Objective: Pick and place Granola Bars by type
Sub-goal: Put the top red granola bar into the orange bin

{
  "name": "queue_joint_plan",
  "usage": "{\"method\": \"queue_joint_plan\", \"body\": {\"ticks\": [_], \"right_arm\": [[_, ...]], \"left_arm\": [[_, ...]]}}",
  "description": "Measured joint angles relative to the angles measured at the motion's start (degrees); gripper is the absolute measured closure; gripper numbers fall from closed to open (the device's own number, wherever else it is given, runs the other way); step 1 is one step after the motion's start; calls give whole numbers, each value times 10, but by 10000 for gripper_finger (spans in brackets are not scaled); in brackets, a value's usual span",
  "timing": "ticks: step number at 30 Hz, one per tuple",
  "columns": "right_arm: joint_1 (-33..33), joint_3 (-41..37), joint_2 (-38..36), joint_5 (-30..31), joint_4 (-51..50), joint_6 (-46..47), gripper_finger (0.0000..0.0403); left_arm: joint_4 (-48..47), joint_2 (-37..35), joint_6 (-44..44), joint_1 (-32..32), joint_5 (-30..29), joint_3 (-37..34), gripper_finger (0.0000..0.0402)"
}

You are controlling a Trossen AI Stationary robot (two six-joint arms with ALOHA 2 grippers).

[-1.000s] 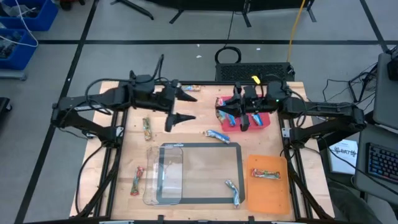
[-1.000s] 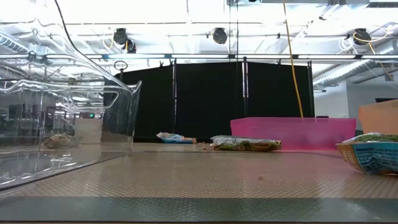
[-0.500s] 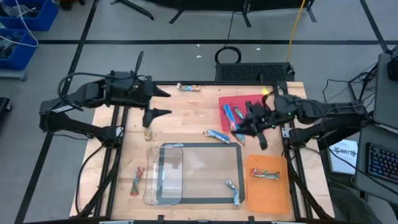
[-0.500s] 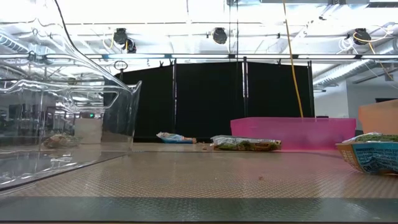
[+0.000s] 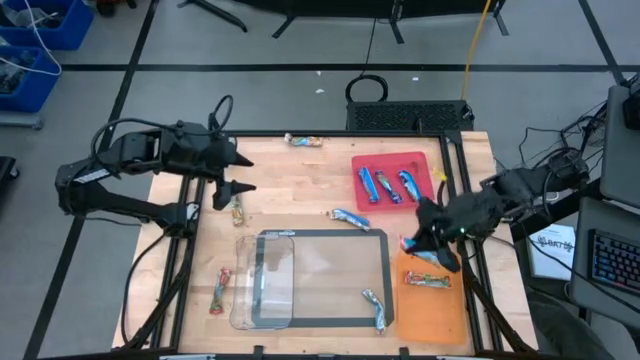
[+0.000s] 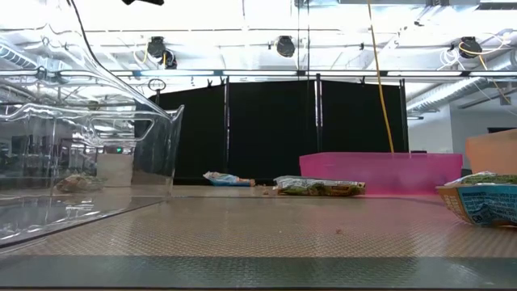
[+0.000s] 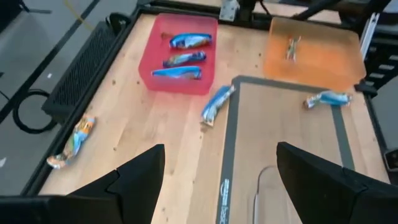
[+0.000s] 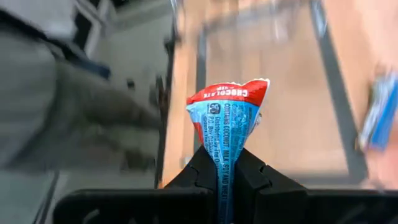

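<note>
— Your right gripper (image 8: 225, 163)?
— Clenched on a red-and-blue bar (image 8: 227, 127), above the orange tray (image 5: 434, 305).
— Left gripper (image 7: 217, 171)?
— Spread wide, empty. Three blue bars sit in your red tray (image 5: 392, 160); wooden table (image 5: 300, 180).

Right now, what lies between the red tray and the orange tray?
High view: the right hand, shut on a red-blue bar, sits between red tray and orange tray.

Three blue bars (image 5: 385, 183) lie in a red tray (image 5: 421, 160); an orange tray (image 5: 440, 310) holds a red-orange bar (image 5: 427, 279).
</note>
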Motion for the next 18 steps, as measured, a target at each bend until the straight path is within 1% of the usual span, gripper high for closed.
{"method": "queue_joint_plan", "body": {"ticks": [3,5,8,18], "right_arm": [[33,0,15,-2,-44,25,395],[51,0,28,-2,-61,38,395],[74,0,51,-2,-75,49,395],[105,0,106,-2,-83,67,395]], "left_arm": [[-22,-1,2,0,-10,0,96],[-32,-2,3,0,-24,0,96],[-39,-2,3,0,-26,0,96],[-38,-2,3,0,-26,0,96]]}}
